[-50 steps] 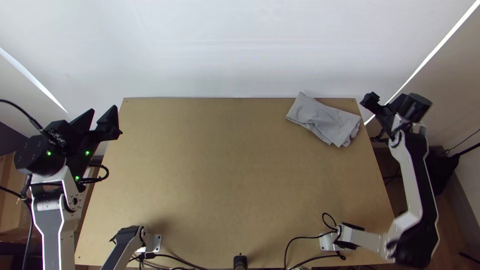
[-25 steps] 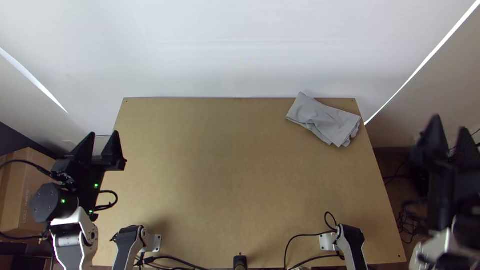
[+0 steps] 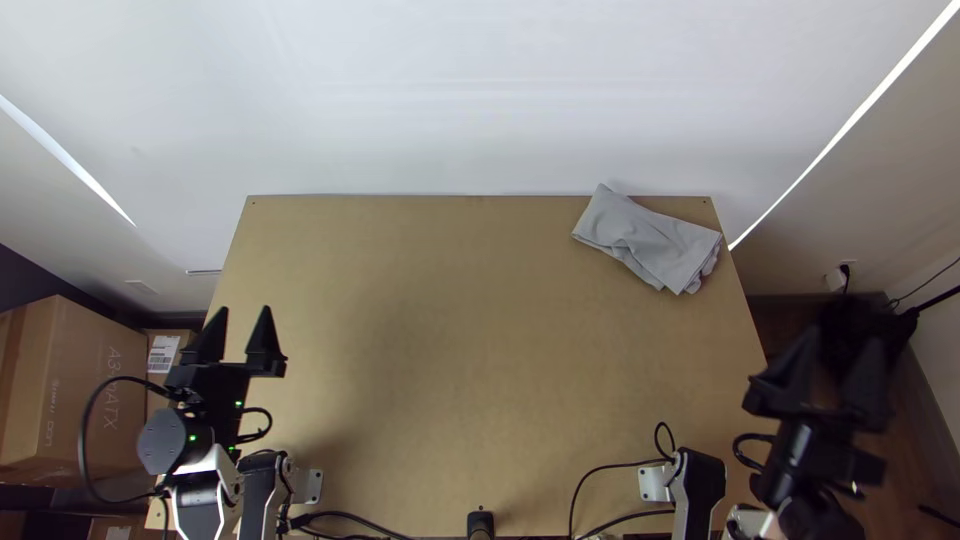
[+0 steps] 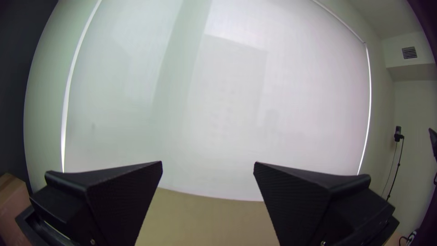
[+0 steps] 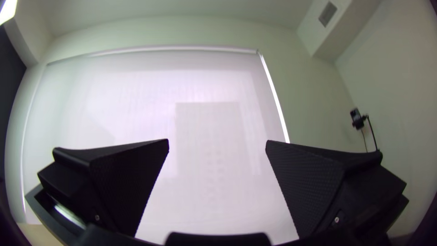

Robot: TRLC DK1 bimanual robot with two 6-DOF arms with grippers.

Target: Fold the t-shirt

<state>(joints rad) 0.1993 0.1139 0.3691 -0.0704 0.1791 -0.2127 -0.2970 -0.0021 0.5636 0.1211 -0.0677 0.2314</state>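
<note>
The grey t-shirt (image 3: 650,240) lies as a compact folded bundle at the table's far right corner, its layers uneven along the near right edge. My left gripper (image 3: 243,318) is over the table's left edge, far from the cloth, its fingers wide apart. In the left wrist view, the left gripper (image 4: 208,166) is open with nothing between its fingers. Beyond the table's right edge is my right gripper (image 3: 842,350), nearer the arm bases than the shirt. The right wrist view gives the right gripper (image 5: 217,143) with its fingers spread and no cloth between them.
The bare wooden table (image 3: 480,350) stretches between the arms. Black cables (image 3: 600,468) curl near both bases at the near edge. Cardboard boxes (image 3: 85,380) stand left of the table, and a pale wall or blind (image 3: 480,100) rises behind it.
My left gripper has moved down the picture and slightly right. The right gripper has swung from beside the far right corner down toward its base. The shirt has stayed put.
</note>
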